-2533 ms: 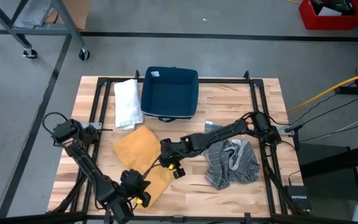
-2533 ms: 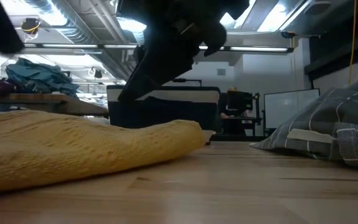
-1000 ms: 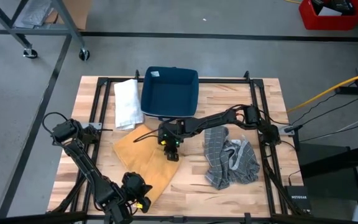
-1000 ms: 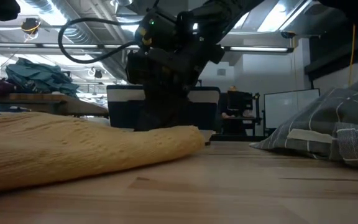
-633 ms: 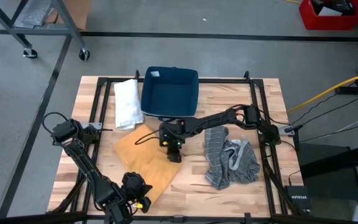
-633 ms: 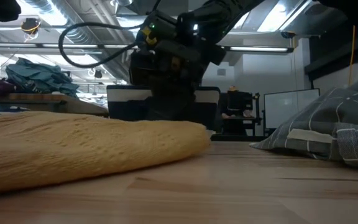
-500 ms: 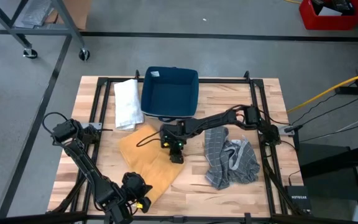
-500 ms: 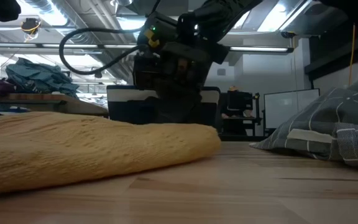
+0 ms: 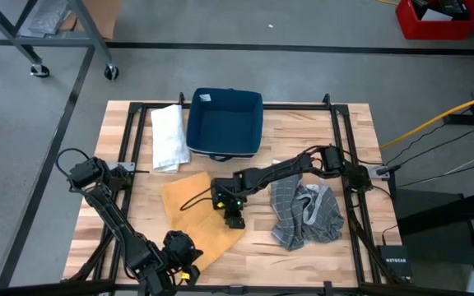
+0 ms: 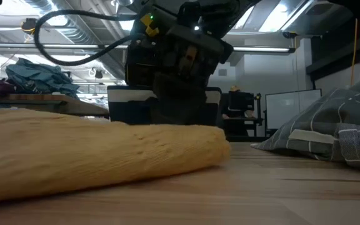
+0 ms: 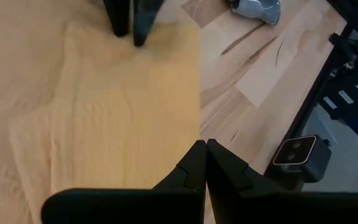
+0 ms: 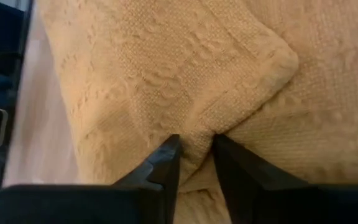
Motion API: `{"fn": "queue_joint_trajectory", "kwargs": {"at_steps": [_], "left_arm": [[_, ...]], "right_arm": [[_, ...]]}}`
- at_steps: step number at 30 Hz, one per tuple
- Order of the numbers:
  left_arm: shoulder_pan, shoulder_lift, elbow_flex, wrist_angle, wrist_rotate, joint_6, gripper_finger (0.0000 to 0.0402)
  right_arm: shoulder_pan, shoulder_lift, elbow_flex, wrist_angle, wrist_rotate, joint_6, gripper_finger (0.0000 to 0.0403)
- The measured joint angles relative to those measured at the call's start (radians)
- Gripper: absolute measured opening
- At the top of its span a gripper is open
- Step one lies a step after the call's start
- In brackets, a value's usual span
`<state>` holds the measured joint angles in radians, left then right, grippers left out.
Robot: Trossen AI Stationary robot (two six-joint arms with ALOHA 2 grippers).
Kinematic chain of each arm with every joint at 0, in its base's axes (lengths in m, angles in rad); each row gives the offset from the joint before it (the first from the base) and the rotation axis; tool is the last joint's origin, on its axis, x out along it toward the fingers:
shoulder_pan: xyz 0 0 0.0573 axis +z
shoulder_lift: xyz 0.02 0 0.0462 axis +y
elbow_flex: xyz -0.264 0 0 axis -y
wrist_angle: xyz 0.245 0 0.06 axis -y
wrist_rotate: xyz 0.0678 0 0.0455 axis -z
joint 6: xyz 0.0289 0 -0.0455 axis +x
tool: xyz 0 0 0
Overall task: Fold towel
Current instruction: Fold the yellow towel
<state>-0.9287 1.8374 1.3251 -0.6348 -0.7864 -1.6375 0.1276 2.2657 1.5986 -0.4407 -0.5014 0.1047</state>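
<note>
Lying on the near-left part of the wooden table (image 9: 360,131), the yellow towel (image 9: 196,226) is the thing being worked on; it sits just in front of the dark blue bin (image 9: 225,123) and left of a crumpled grey checked cloth (image 9: 307,214). A white folded towel (image 9: 169,136) rests at the table's far left, beside the bin.

The right arm reaches across from the table's right side, and the right hand (image 9: 234,219) is down on the yellow towel near its right edge. In the right wrist view its two dark fingers (image 12: 163,165) stand slightly apart with a ridge of the yellow weave between them, so the hand is closing on a fold of the towel but does not grip it yet. In the low view the same hand (image 10: 174,109) is planted on top of the towel's raised, rounded edge, with the grey cloth well apart to the right.

The left arm waits at the near-left corner of the table, and the left hand (image 9: 179,261) is at the towel's near edge. In the left wrist view its fingers (image 11: 194,168) are pressed together, fully closed, with nothing between them, poised over the border where the yellow fabric meets bare wood. That view also shows the right hand's fingers farther off, standing on the towel.
</note>
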Motion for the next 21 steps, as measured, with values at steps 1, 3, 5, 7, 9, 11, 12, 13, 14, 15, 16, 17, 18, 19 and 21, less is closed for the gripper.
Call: {"fn": "queue_joint_trajectory", "kwargs": {"at_steps": [1,3,5,7,9,11,12,13,14,15,16,17,18,19,21], "left_arm": [[0.000,0.000,0.000,0.000,0.000,-0.003,0.0000],[-0.001,0.000,0.000,0.000,0.000,-0.005,0.0000],[-0.005,0.000,0.000,-0.001,-0.001,-0.004,0.0000],[-0.006,0.000,0.000,-0.003,0.000,-0.004,0.0000],[-0.008,0.000,0.000,-0.003,0.000,-0.004,0.0000],[-0.007,0.000,0.000,-0.004,0.000,-0.004,0.0000],[-0.007,0.000,0.000,-0.004,0.000,-0.004,0.0000],[-0.007,0.000,0.000,-0.005,0.000,-0.004,0.0000],[-0.006,0.000,0.000,-0.007,-0.001,-0.004,0.0000],[-0.006,0.000,0.000,-0.007,-0.001,-0.004,0.0000],[-0.006,0.000,0.000,-0.007,-0.001,-0.005,0.0000],[-0.006,0.000,0.000,-0.008,-0.001,-0.004,0.0000],[-0.006,0.000,0.000,-0.008,-0.001,-0.004,0.0000],[-0.006,0.000,0.000,-0.008,-0.001,-0.004,0.0000],[-0.006,0.000,0.000,-0.008,-0.001,-0.004,0.0000]], "right_arm": [[0.005,0.002,0.000,0.001,-0.005,0.000,0.0090],[0.006,0.003,-0.001,-0.002,-0.001,0.000,0.0058],[0.004,0.002,-0.002,0.004,-0.004,0.001,0.0022],[0.003,-0.001,-0.003,0.012,-0.001,0.000,0.0011],[-0.001,-0.001,0.006,0.010,0.010,0.014,0.0018],[-0.002,0.000,0.014,0.003,0.018,0.029,0.0019],[-0.002,0.000,0.017,0.001,0.020,0.030,0.0014],[-0.002,0.000,0.019,-0.002,0.022,0.030,0.0009],[-0.003,0.000,0.022,-0.008,0.022,0.029,0.0007],[-0.003,0.000,0.026,-0.012,0.023,0.030,0.0007],[-0.003,0.001,0.030,-0.019,0.023,0.030,0.0008],[-0.003,0.001,0.035,-0.028,0.026,0.033,0.0010],[-0.003,0.001,0.038,-0.035,0.031,0.037,0.0011],[-0.003,0.001,0.038,-0.039,0.037,0.039,0.0009],[-0.003,-0.002,0.038,-0.050,0.050,0.041,0.0005]]}}
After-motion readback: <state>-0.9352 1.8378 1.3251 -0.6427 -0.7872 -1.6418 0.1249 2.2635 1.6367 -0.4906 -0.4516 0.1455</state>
